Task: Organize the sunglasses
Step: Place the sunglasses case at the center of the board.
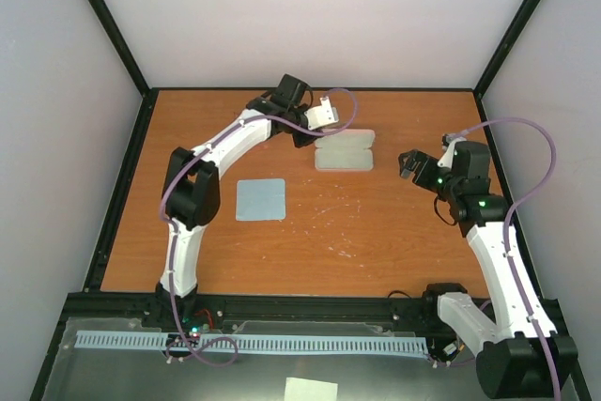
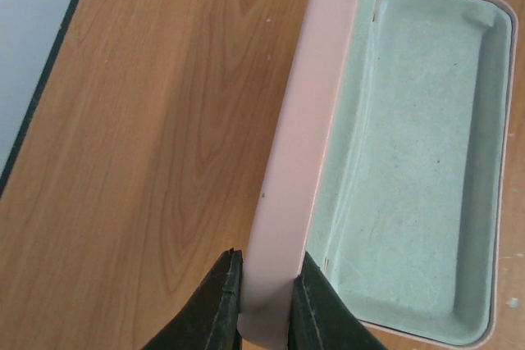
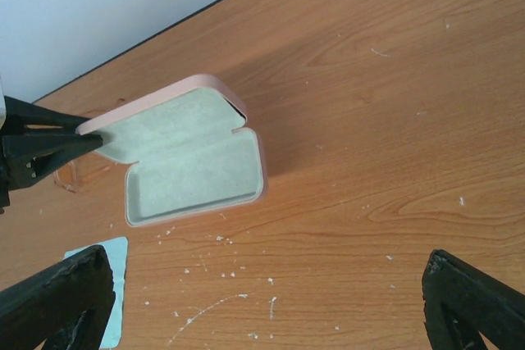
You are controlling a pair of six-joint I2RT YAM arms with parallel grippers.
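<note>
The pink case (image 1: 346,152) lies open at the far middle of the table, its pale green lining (image 2: 418,161) facing up. My left gripper (image 2: 267,284) is shut on the edge of the case's raised lid (image 2: 308,120); it also shows in the top view (image 1: 305,127). In the right wrist view the case (image 3: 193,161) is open with the left gripper (image 3: 49,147) on its lid. A faint amber translucent shape, the sunglasses (image 3: 78,176), lies on the table just left of the case, under that gripper. My right gripper (image 1: 408,164) is open and empty, right of the case.
A flat blue-grey cloth (image 1: 260,199) lies on the table in front and left of the case, also in the right wrist view (image 3: 102,280). White specks are scattered on the wood (image 3: 271,305). Black frame rails border the table (image 1: 122,194).
</note>
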